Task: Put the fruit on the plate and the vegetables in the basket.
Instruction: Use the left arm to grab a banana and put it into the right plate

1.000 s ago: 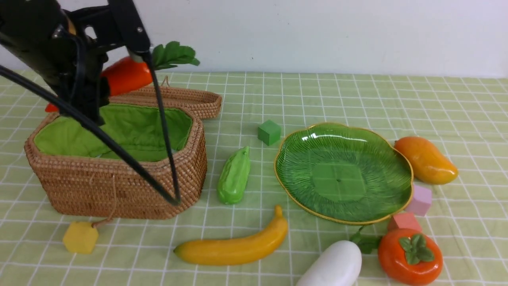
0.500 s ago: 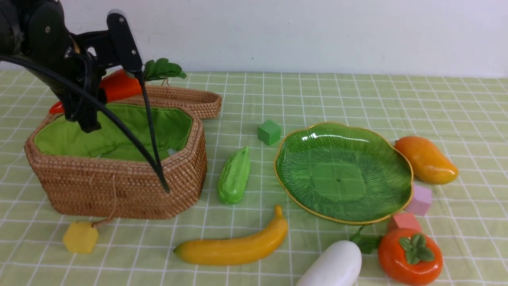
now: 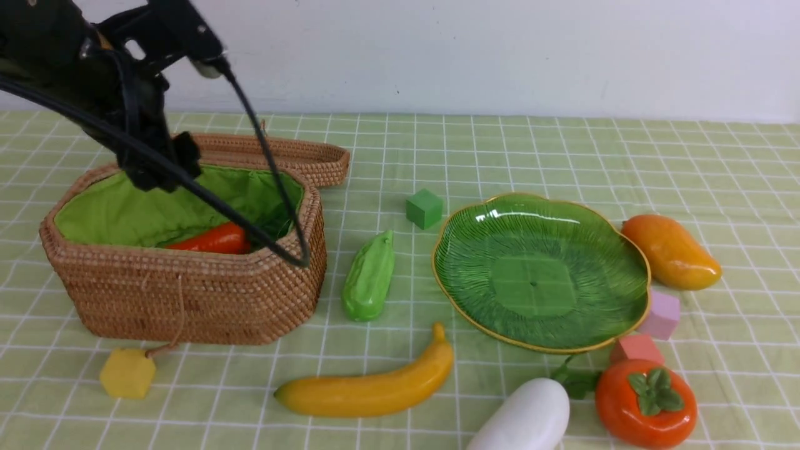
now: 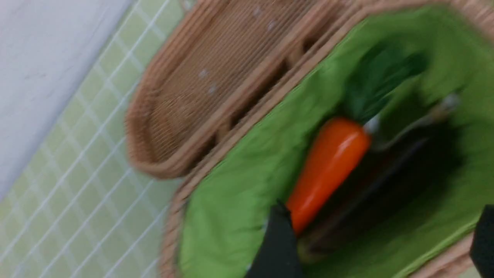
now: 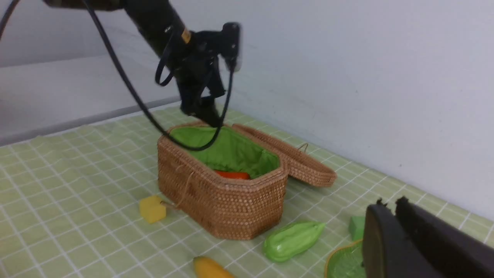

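My left gripper (image 3: 167, 164) hangs open and empty over the wicker basket (image 3: 187, 294). In the left wrist view its fingertips (image 4: 278, 239) stand wide apart. The red-orange leafy vegetable (image 3: 212, 239) lies loose on the basket's green lining, next to a dark blurred shape (image 4: 386, 185). On the cloth lie the green gourd (image 3: 369, 277), the banana (image 3: 369, 390), the white radish (image 3: 522, 419), the persimmon (image 3: 645, 404) and the mango (image 3: 672, 252). Nothing lies on the green plate (image 3: 440, 275). My right gripper (image 5: 389, 202) is shut and empty, held up clear of the plate.
The basket's lid (image 3: 281, 156) lies open behind it. Small cubes sit about: green (image 3: 424, 208), yellow (image 3: 127, 373) on the basket's cord, pink (image 3: 661, 314) and salmon (image 3: 636, 349) by the plate. A white wall closes the far edge.
The left gripper opened and let go of the red-orange vegetable, which dropped from above the basket's rim onto the lining. The gripper is at about the same height as before.
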Controlling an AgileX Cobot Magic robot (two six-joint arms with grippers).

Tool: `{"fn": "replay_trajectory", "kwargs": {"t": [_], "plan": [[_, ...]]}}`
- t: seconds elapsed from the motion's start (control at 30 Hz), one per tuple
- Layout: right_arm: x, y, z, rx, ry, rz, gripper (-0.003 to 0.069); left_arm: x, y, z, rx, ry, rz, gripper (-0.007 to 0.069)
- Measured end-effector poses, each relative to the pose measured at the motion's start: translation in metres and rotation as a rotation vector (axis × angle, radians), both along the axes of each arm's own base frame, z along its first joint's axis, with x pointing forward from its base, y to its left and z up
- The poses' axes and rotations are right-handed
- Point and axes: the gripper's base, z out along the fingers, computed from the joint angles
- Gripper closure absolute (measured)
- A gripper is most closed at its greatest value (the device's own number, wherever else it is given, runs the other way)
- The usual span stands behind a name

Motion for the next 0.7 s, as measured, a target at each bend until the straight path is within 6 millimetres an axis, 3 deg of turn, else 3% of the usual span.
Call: {"fn": "replay_trajectory", "kwargs": {"t": [0.07,0.1,0.13,0.17,0.23,0.27,0.33,0.4,0.43,0.53,0.7], "plan": [[-0.001,0.001,-0.002,-0.013,0.014,0.018,0.0602,-0.009,-0.018,0.0,-0.042,0.027,-0.043,0.0126],[-0.003,0.003,-0.005,-0.038,0.041,0.052,0.0599,-0.023,-0.044,-0.008,-0.051,0.094,-0.122,0.0236],[-0.004,0.003,-0.005,-0.041,0.044,0.055,0.0599,-0.025,-0.047,-0.009,-0.049,0.104,-0.132,0.0251],[-0.006,0.005,-0.009,-0.073,0.075,0.088,0.0596,-0.043,-0.074,-0.024,-0.019,0.211,-0.227,0.0393],[-0.008,0.006,-0.013,-0.091,0.105,0.111,0.0595,-0.056,-0.092,-0.035,0.011,0.283,-0.291,0.0482],[-0.011,0.008,-0.017,-0.11,0.151,0.142,0.0593,-0.072,-0.115,-0.049,0.051,0.346,-0.377,0.0575],[-0.013,0.008,-0.021,-0.135,0.194,0.159,0.0589,-0.087,-0.136,-0.066,0.1,0.382,-0.464,0.0632],[-0.014,0.008,-0.024,-0.16,0.218,0.169,0.0588,-0.093,-0.148,-0.077,0.139,0.39,-0.514,0.0637],[-0.015,0.007,-0.027,-0.188,0.243,0.171,0.0588,-0.095,-0.16,-0.091,0.205,0.383,-0.568,0.0625],[-0.016,0.006,-0.029,-0.203,0.267,0.166,0.0588,-0.088,-0.169,-0.111,0.262,0.381,-0.588,0.0562],[-0.015,0.005,-0.031,-0.207,0.285,0.152,0.0583,-0.068,-0.176,-0.148,0.296,0.386,-0.552,0.0298]]}}
